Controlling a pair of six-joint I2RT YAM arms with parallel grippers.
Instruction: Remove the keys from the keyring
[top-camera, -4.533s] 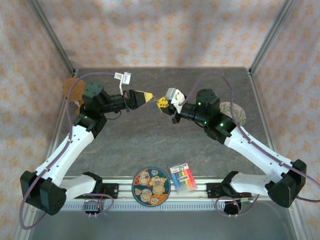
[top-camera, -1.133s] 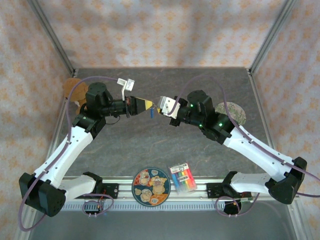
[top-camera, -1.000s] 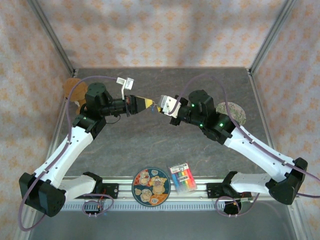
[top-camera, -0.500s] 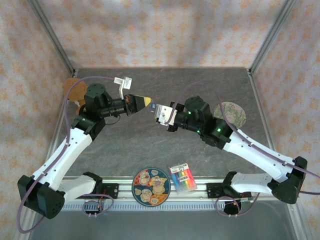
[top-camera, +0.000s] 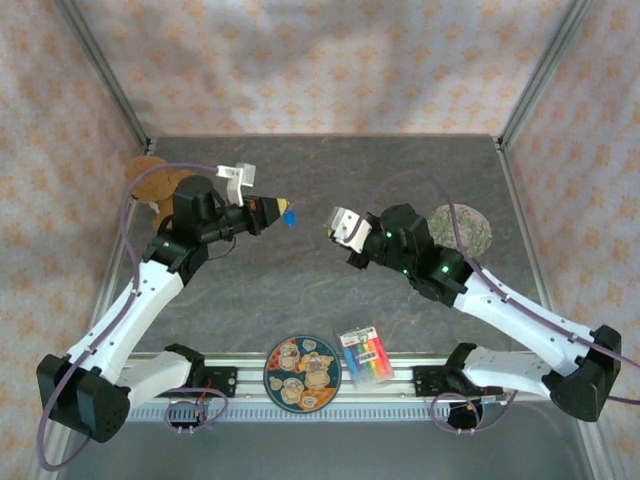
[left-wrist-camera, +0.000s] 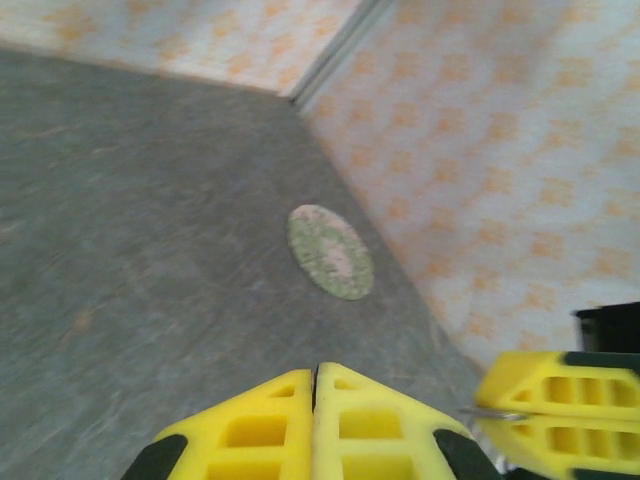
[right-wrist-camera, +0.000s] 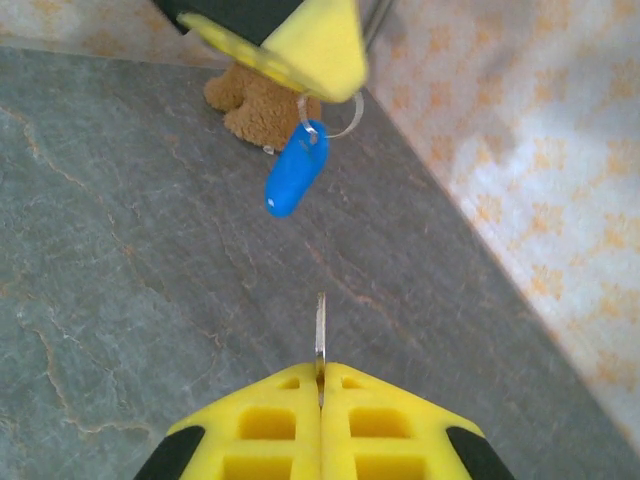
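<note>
My right gripper (right-wrist-camera: 320, 375) is shut on a thin silvery key (right-wrist-camera: 320, 335), seen edge-on and sticking out past the yellow fingertips. The key hangs free above the grey table, apart from the keyring. My left gripper (top-camera: 280, 211) is shut on the wire keyring (right-wrist-camera: 343, 124), and a blue tag (right-wrist-camera: 296, 170) dangles from the ring. In the left wrist view the left gripper (left-wrist-camera: 315, 375) shows its pads pressed together, with the right gripper's yellow fingers (left-wrist-camera: 560, 385) at the lower right. From above, the right gripper (top-camera: 333, 230) faces the left one across a short gap.
A brown teddy bear (top-camera: 155, 180) lies at the table's far left behind the left arm. A round green mat (top-camera: 463, 226) lies at the right. A patterned plate (top-camera: 302, 374) and a rainbow-striped card (top-camera: 364, 356) rest at the near edge.
The two grippers have drawn apart. The right one pulled back with the key, now off the ring. The left one swung left, keeping the ring and blue tag.
</note>
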